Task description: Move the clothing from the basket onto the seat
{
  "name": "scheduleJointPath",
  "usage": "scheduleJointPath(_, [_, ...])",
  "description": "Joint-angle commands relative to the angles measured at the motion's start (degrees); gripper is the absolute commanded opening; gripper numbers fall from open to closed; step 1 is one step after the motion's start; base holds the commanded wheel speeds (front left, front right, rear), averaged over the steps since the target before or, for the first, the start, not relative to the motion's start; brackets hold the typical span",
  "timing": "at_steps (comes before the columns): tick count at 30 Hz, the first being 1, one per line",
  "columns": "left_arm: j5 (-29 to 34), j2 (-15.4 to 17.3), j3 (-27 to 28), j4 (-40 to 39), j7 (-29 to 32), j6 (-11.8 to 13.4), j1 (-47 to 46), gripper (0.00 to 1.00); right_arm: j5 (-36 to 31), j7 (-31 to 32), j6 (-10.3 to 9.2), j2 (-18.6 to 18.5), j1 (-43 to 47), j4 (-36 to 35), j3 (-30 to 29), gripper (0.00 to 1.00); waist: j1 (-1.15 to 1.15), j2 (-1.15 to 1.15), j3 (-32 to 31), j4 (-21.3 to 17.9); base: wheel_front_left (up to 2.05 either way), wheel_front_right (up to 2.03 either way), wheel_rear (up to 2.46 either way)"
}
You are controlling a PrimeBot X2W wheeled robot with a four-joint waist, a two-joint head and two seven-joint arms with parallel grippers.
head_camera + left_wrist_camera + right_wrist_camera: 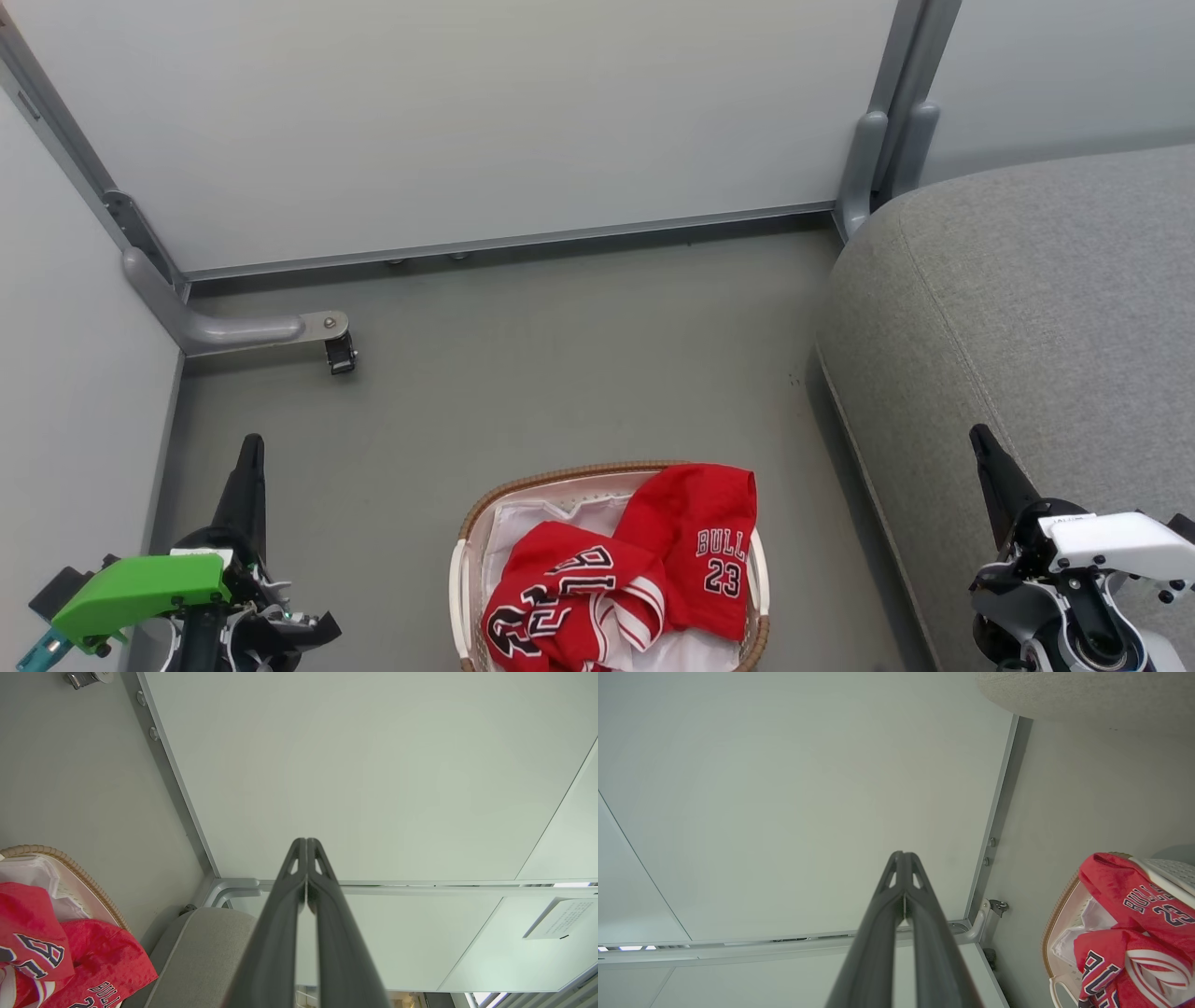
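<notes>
Red jersey clothing (635, 583) with "BULLS 23" lettering lies heaped in the cream basket (459, 579) on the floor, one piece draped over its right rim. The grey seat (1036, 308) fills the right side. My left gripper (250, 446) is shut at the lower left, well left of the basket. My right gripper (978, 437) is shut at the lower right, over the seat's near edge. The wrist views show each pair of fingers pressed together, left gripper (306, 841) and right gripper (902, 854), holding nothing, with the clothing (56, 956) (1134, 919) off to the side.
Pale partition panels (467, 121) close off the far and left sides. A grey panel foot with a small caster (340, 353) juts onto the floor at the far left. Bare grey floor (560, 373) lies between the basket and the far panel.
</notes>
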Motion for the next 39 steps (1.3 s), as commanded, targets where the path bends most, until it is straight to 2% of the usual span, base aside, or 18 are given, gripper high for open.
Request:
scheduleJointPath(1, [-0.2,0.4,0.1,-0.1,0.2,-0.3,-0.6,0.0,0.2,0.2,0.0,-0.2,-0.1,-0.1,-0.1,0.0,0.0,0.0,0.0,0.0,0.0,0.0,0.0])
scheduleJointPath(6, [-0.2,0.4,0.1,-0.1,0.2,-0.3,-0.6,0.0,0.2,0.2,0.0,-0.2,-0.1,-0.1,-0.1,0.0,0.0,0.0,0.0,0.0,0.0,0.0,0.0])
scheduleJointPath(7, [0.0,0.0,0.0,0.2,0.0,0.0,0.0,1.0,0.0,0.0,0.0,0.0,0.0,0.2,0.0,1.0,0.0,0.0,0.0,0.0,0.0,0.0,0.0])
scheduleJointPath(14, [1.1,-0.3,-0.5,1.7,-1.2,0.1,0.7,1.0,-0.8,-0.6,-0.01,0.1,0.4,1.2,0.5,1.0,0.0,0.0,0.1,0.0,0.0,0.0,0.0])
scheduleJointPath(18, [4.0,0.2,-0.9,1.9,-2.4,0.1,0.3,1.0,-2.5,-2.1,-0.01,-1.0,-0.1,1.2,1.8,1.0,0.0,0.0,0.2,0.0,0.0,0.0,0.0])
scheduleJointPath(24, [12.0,0.2,-0.9,2.0,-4.0,0.1,-0.3,1.0,-7.4,-4.0,-0.01,-2.6,-1.7,2.1,3.8,1.0,0.0,0.0,0.5,0.0,0.0,0.0,0.0])
scheduleJointPath(39, [32.5,1.2,-4.0,2.8,-7.6,0.1,-1.1,1.0,-24.9,-7.6,0.0,-4.3,-5.1,3.5,6.3,1.0,0.0,0.0,1.2,0.0,0.0,0.0,0.0])
